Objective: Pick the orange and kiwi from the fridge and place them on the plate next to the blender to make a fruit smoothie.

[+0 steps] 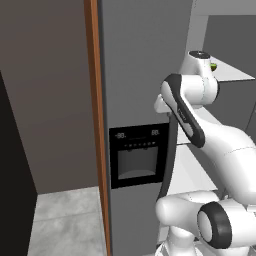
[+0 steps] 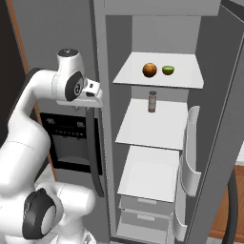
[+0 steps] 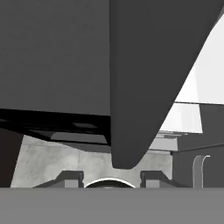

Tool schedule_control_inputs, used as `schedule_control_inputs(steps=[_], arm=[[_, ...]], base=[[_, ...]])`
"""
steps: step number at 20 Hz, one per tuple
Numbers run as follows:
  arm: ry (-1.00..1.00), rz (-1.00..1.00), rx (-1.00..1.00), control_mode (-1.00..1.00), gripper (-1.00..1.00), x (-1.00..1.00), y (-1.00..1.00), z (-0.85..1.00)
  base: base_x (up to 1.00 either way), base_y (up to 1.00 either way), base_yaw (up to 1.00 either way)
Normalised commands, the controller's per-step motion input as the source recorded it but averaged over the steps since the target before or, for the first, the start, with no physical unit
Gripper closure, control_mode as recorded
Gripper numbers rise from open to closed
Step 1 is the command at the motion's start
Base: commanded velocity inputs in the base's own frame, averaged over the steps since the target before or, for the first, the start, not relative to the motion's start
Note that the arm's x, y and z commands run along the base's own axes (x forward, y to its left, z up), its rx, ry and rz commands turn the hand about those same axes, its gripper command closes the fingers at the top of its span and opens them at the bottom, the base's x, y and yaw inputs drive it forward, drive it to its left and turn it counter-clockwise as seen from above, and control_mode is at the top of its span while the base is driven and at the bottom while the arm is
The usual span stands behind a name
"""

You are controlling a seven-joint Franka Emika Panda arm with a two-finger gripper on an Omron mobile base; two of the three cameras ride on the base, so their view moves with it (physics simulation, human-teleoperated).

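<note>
Reaching into the open fridge (image 2: 157, 28) comes next: the pincer (image 3: 111, 177) hangs by the dark door handle (image 2: 97, 157) at the left and should swing right to the top shelf (image 2: 157, 78), where the orange (image 2: 149, 70) sits beside the kiwi (image 2: 167, 70), above a small jar (image 2: 152, 101). Its fingers look parted and probably empty, though they are cut off at the edge.

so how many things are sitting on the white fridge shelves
3: a round orange fruit and a yellow-green halved kiwi apart on the top shelf, a small brown jar below. Drawers may hide more.
</note>
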Motion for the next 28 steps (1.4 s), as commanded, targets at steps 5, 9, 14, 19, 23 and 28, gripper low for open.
schedule_control_inputs(steps=[5, 9, 14, 19, 23, 28], arm=[[0.0, 0.0, 0.0, -1.0, -1.0, -0.18, 0.0, 0.0], [0.0, 0.0, 0.0, -1.0, -1.0, -0.62, 0.0, 0.0], [-0.01, 0.0, 0.0, -1.0, -1.0, -0.71, 0.0, -0.01], [-0.05, 0.0, 0.0, -1.0, -1.0, -0.68, 0.0, -0.03], [-0.04, 0.0, -0.02, -1.0, -1.0, -0.39, 0.01, 0.0], [0.01, 0.0, -0.01, -1.0, -1.0, -0.06, 0.0, 0.0]], base=[[0.0, 0.0, 0.0], [0.0, 0.0, 0.0], [0.0, 0.0, 0.0], [0.0, 0.0, 0.0], [0.0, 0.0, 0.0], [0.0, 0.0, 0.0]])
